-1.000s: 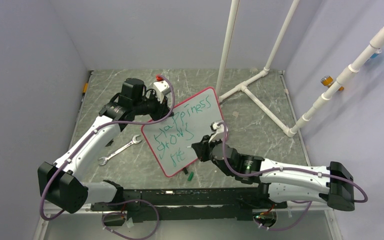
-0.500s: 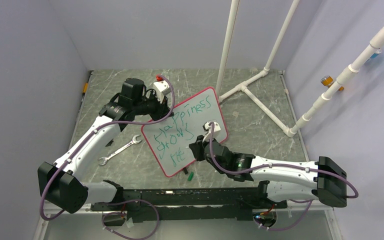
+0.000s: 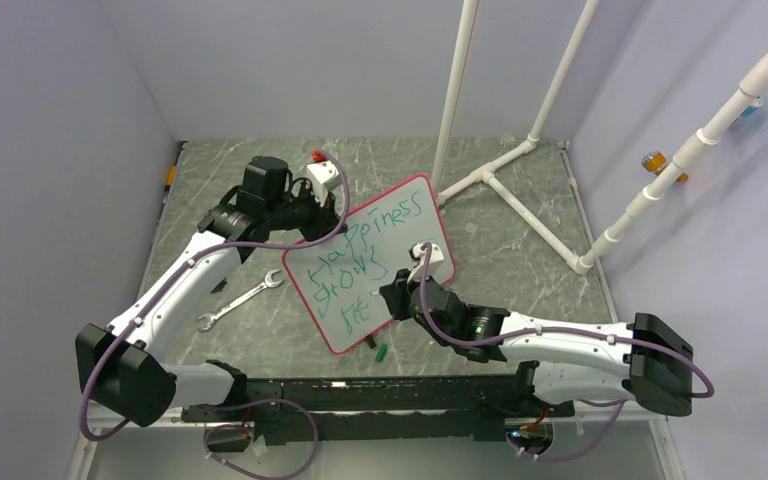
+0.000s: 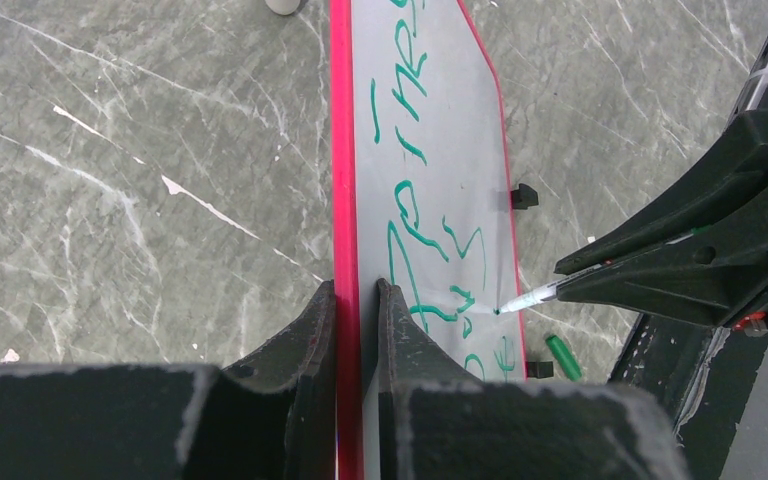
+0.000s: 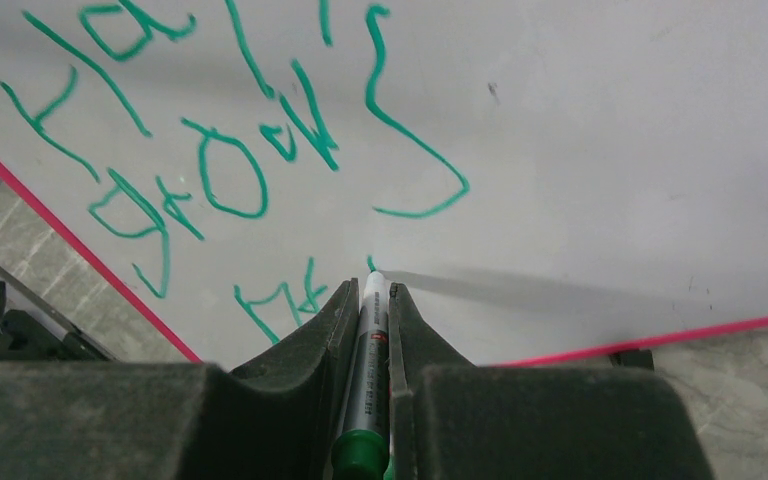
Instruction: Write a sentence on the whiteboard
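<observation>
Top view: the whiteboard [image 3: 400,215] sits mid-table [image 3: 520,240] between both arms, long axis running near-left to far-right, apparently propped up at a tilt. The left gripper [image 3: 333,222] is clamped on its far-left edge, arm arched in from the left. The right gripper [image 3: 392,298] is at the board's near end, forearm stretched low from the right. The green sentence [image 3: 350,272] runs in three slanted lines. A wrench [image 3: 243,300] lies left of the board, apart from it; a green cap [image 3: 381,352] lies just off the near corner. Left wrist view: both fingers pinch the red frame edge-on; the marker [image 4: 525,300] tip touches the board face by the last letters. Right wrist view: jaws closed on the marker barrel, tip forward, on the white just past the bottom line's letters. Bare board lies right of the tip, frame close below. Likely the next stroke runs rightward; the right arm is the nearer one.
</observation>
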